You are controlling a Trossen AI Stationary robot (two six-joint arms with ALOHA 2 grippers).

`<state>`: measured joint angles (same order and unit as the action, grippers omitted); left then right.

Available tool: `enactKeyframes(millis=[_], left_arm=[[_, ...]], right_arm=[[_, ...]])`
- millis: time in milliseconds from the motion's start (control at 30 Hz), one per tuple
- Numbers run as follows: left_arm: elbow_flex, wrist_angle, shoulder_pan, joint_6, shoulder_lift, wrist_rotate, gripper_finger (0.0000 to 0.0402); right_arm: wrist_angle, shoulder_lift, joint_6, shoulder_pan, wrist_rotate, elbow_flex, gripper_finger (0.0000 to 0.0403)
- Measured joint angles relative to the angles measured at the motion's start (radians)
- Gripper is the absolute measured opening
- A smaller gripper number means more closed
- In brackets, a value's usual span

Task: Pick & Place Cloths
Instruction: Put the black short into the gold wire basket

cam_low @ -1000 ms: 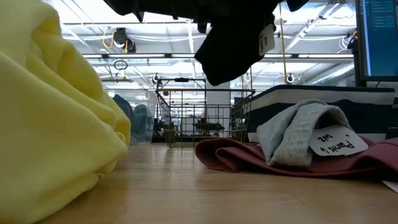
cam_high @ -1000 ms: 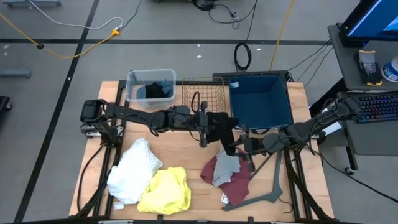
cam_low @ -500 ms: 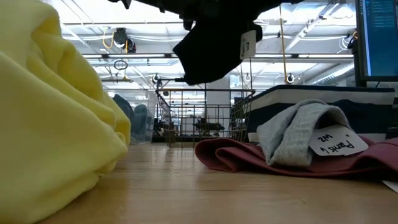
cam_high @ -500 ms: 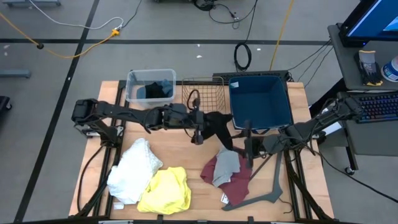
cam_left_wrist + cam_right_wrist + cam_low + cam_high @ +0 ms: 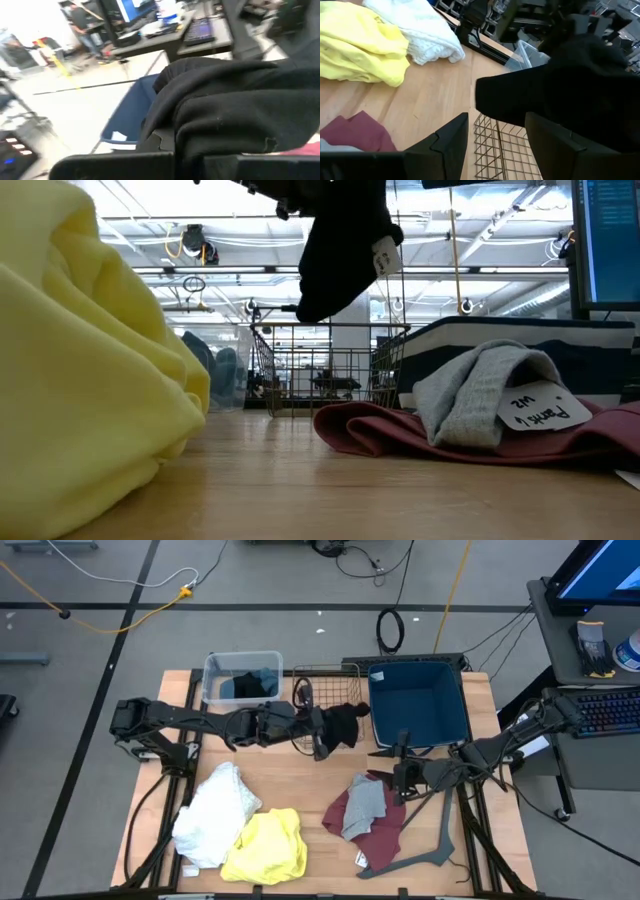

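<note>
My left gripper [image 5: 322, 732] is shut on a black cloth [image 5: 347, 723] above the near rim of the wire basket [image 5: 328, 690]. In the low view the black cloth [image 5: 340, 250] hangs high over the table with a white tag [image 5: 382, 255]. My right gripper [image 5: 398, 768] is open near the blue bin's near wall, touching nothing; in its wrist view the fingers [image 5: 451, 140] stand apart with the black cloth [image 5: 580, 85] ahead. White cloth [image 5: 215, 810] and yellow cloth [image 5: 268, 845] lie on the table. A grey cloth [image 5: 362, 802] lies on a maroon one [image 5: 375, 832]. My left gripper holds the black cloth by its bunched upper part [image 5: 335, 728], coming level from the table's left. The fingers show in front of the cloth in the wrist view. The cloth is lifted clear and hangs slack below the gripper.
A clear bin [image 5: 212, 690] with dark and blue cloths stands at the far left, and a blue bin [image 5: 417, 703] right of the basket. A dark grey hanger [image 5: 425, 840] lies near the right edge. Bare wood shows between the cloth piles.
My left gripper has drawn back toward the table's left and far edge, carrying the black cloth along the wire basket's near rim. The cloth's trailing lower end has swung in and now hangs bunched under the gripper.
</note>
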<state>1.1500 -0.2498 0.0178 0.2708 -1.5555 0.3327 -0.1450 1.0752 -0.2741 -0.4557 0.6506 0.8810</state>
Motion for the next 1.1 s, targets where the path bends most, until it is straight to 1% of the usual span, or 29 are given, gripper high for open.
enactKeyframes(millis=[100, 167, 300, 633, 767, 900, 1100], left_arm=[[0.000, -0.014, 0.009, 0.028, 0.000, 0.061, 0.0000], [0.000, -0.017, 0.021, 0.040, 0.000, 0.079, 0.0000], [0.000, -0.057, 0.055, 0.059, -0.001, 0.084, 0.0000], [0.000, -0.095, 0.178, 0.071, -0.001, 0.078, 0.0000], [0.000, -0.092, 0.240, 0.027, -0.001, 0.006, 0.0000], [0.000, -0.074, 0.300, -0.055, -0.001, -0.070, 0.0000], [0.000, 0.023, 0.357, -0.165, -0.001, -0.076, 0.0000]], right_arm=[[-0.009, 0.000, 0.002, 0.001, 0.003, 0.000, 0.0193], [-0.016, 0.000, 0.003, 0.001, 0.003, 0.000, 0.0193], [-0.045, 0.000, 0.043, 0.001, 0.002, 0.000, 0.0192], [-0.207, 0.000, 0.244, 0.001, -0.001, 0.000, 0.0192], [-0.243, 0.000, 0.304, 0.002, -0.004, 0.000, 0.0192], [-0.255, 0.000, 0.319, 0.002, -0.060, 0.000, 0.0192], [-0.249, 0.000, 0.356, 0.002, -0.138, 0.000, 0.0192]])
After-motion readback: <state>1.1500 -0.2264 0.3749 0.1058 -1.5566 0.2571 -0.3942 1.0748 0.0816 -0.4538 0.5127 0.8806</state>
